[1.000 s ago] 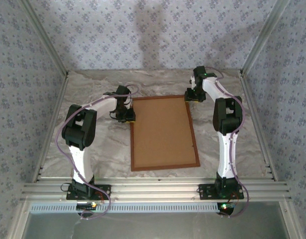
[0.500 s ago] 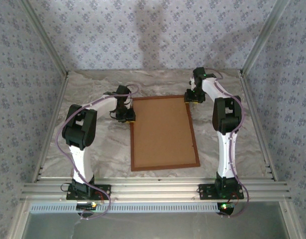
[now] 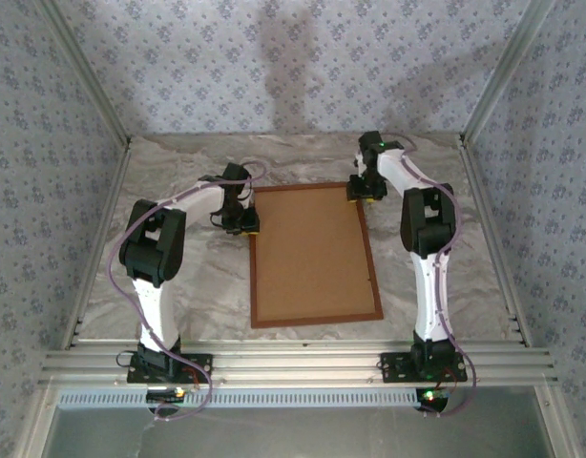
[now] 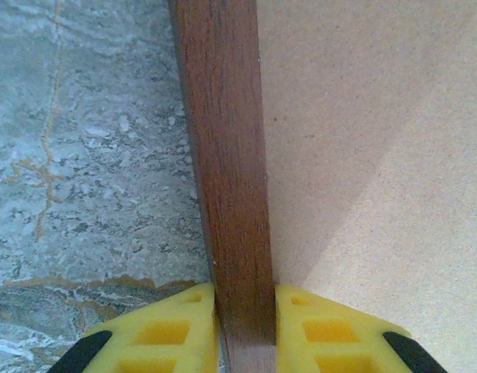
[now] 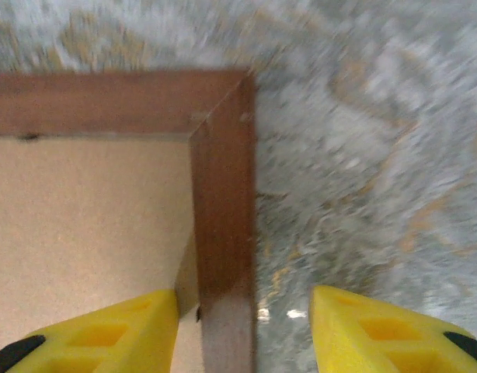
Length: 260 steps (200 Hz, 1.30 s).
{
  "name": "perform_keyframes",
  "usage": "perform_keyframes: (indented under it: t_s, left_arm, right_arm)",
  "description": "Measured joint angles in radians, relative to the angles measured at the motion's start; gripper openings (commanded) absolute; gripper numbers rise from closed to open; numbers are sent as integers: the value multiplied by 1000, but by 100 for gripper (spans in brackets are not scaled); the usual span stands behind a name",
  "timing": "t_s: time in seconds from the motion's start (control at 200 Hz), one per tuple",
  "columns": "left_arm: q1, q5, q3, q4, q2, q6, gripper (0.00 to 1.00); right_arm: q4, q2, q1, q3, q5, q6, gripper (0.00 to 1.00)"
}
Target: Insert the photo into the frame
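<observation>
The frame (image 3: 317, 322), thin reddish-brown wood, lies flat mid-table with a plain brown backing board (image 3: 312, 253) inside it. The photo is hidden. My left gripper (image 3: 247, 227) is at the frame's left side near the far corner. In the left wrist view it (image 4: 245, 311) is shut on the left moulding (image 4: 223, 155), with a yellow finger (image 4: 172, 330) pressed against each side. My right gripper (image 3: 360, 191) is at the far right corner. In the right wrist view it (image 5: 245, 299) is open and straddles the right moulding (image 5: 223, 194), with a gap on the outer side.
The marble-patterned table top (image 3: 198, 286) lies all round the frame. Metal rails (image 3: 293, 367) run along the near edge, and patterned walls close in the other three sides. Both arm bases stand on the near rail.
My right arm has swung a little left, bringing its gripper over the frame's far right corner. The left arm and the frame have not moved.
</observation>
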Motion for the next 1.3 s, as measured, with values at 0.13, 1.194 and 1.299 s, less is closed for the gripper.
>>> perform_keyframes:
  t_s: [0.13,1.194,1.299]
  left_arm:
    - [0,0,1,0,0,0,22]
    - [0,-1,14,-18,7,11,22]
    - [0,-1,14,-18,7,11,22]
  right_arm:
    - [-16,7,3,16,-3,10,49]
    - [-24,-19,-43,30,3,18,48]
    - [-21,-16,-43,31,3,18,48]
